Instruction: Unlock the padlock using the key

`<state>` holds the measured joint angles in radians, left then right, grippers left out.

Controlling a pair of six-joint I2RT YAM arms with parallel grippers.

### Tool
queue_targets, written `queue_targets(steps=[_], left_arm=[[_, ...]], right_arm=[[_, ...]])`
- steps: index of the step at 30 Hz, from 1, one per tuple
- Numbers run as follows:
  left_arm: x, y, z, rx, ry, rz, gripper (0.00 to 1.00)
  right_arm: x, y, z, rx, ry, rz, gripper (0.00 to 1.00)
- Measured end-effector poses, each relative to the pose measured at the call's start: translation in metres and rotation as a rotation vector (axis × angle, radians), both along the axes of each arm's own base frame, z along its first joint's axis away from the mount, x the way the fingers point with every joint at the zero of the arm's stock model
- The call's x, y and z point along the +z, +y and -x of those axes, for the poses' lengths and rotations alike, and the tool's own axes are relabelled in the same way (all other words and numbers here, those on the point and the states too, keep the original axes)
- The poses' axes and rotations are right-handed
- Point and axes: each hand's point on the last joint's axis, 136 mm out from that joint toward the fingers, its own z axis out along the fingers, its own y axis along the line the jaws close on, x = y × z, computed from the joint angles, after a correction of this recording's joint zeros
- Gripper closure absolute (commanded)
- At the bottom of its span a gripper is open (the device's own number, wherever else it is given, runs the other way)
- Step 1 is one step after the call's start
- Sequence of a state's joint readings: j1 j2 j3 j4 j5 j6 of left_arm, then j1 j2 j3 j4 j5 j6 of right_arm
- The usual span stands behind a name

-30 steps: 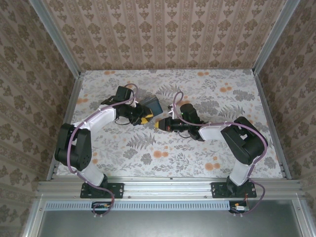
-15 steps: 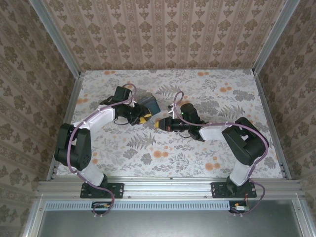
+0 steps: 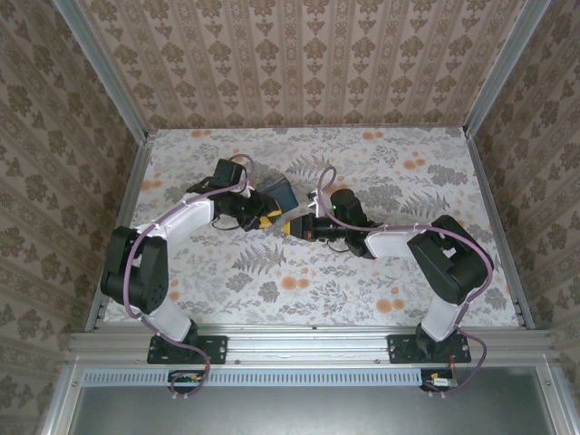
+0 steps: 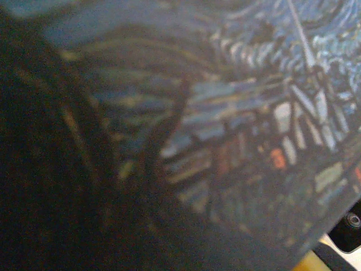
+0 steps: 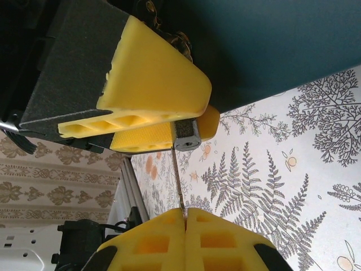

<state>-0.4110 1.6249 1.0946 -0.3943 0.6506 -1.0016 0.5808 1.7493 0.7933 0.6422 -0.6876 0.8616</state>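
Fern-and-flower tabletop (image 3: 272, 263) — patterned walls (image 3: 299, 54) on three sides.

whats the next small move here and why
Probably ease the right gripper straight toward the padlock, pushing the key deeper. Its blade tip just meets the grey lock cylinder, most of the blade shows outside, and the left gripper holds the padlock steady.
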Motion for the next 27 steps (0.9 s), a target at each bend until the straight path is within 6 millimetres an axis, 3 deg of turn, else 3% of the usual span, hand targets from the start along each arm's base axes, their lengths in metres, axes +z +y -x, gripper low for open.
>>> queue_targets(steps=[27], left_arm=[[0.0015,0.0015,-0.0013,0.005,-0.004,0.002,0.92]], right_arm=[[-0.0015,0.0014,-0.0027,0.003,-0.004,0.014,1.00]])
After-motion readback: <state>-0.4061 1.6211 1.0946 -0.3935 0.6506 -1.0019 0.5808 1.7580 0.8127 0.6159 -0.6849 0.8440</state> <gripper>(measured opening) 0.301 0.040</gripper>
